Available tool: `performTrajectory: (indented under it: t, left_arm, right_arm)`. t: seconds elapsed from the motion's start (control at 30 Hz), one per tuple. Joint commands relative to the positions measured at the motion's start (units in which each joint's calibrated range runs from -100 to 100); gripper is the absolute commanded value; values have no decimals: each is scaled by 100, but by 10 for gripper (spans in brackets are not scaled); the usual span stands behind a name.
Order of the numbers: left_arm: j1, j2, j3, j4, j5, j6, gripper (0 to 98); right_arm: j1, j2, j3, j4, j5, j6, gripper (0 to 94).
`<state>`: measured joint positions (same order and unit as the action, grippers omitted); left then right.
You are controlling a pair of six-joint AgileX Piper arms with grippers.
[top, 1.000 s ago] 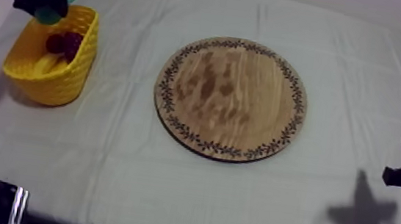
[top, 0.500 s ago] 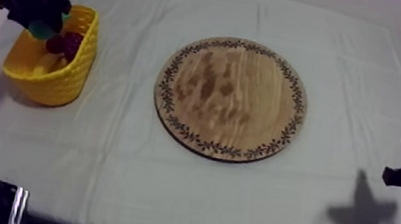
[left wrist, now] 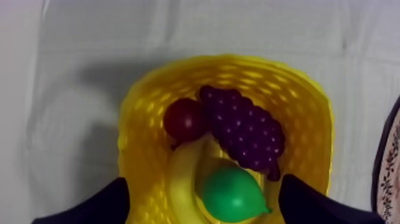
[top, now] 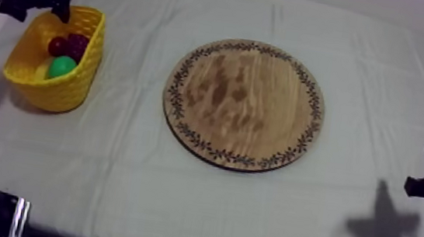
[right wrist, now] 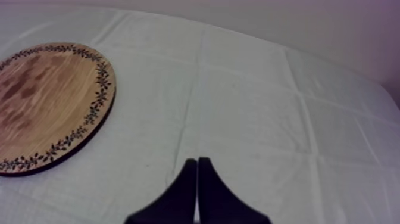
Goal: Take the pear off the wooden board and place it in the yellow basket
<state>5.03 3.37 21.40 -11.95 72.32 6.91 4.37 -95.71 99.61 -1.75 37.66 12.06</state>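
Resting right gripper: your black fingers lie pressed together as a narrow wedge, well above the table's right side, over bare cloth.
Cloth: grey-white and soft, crossed by faint fold lines; you have wide open room along the near edge.
Wooden board: round and flat, with blotchy grain and a dark leafy pattern round the rim; nothing lies on it, open cloth runs all round it, and it is well apart from both grippers.
Yellow basket: ribbed, woven-look wall with a rounded rim; it stands at the table's left, well apart from the board.
Pear: smooth and green, tapering to a point; it lies inside the basket, on the banana and touching the grapes.
Banana: yellow and curved, partly under the pear.
Grapes: a purple, knobbly bunch.
Small red fruit: round and glossy, touching the grapes.
Left gripper: your fingers are spread wide with nothing between them, above the basket's far-left rim.
Change: a second ago your left gripper held the pear over the rim; now the pear is released and the gripper sits farther back.
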Motion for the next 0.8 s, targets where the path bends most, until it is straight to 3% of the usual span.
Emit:
performTrajectory:
  t: [0.0, 0.2, 0.4, 0.57, 0.77]
  left_arm:
    - [-26, -114, -14, 40, -116, 3, 904]
    - [-122, -766, 81, 105, -868, 32, 673]
    - [-151, -1867, 519, 101, -1446, -173, 458]
    - [-147, -2943, 1044, 113, -1812, -325, 215]
    - [-119, -4375, 1994, 243, -2233, -433, 95]
  right_arm:
    - [-1, -5, 5, 2, 0, 2, 3]
    - [-1, -5, 5, 2, 0, 4, 3]
    - [-1, -5, 5, 2, 0, 2, 3]
    - [-1, -5, 5, 2, 0, 2, 3]
    - [-1, -5, 5, 2, 0, 2, 3]
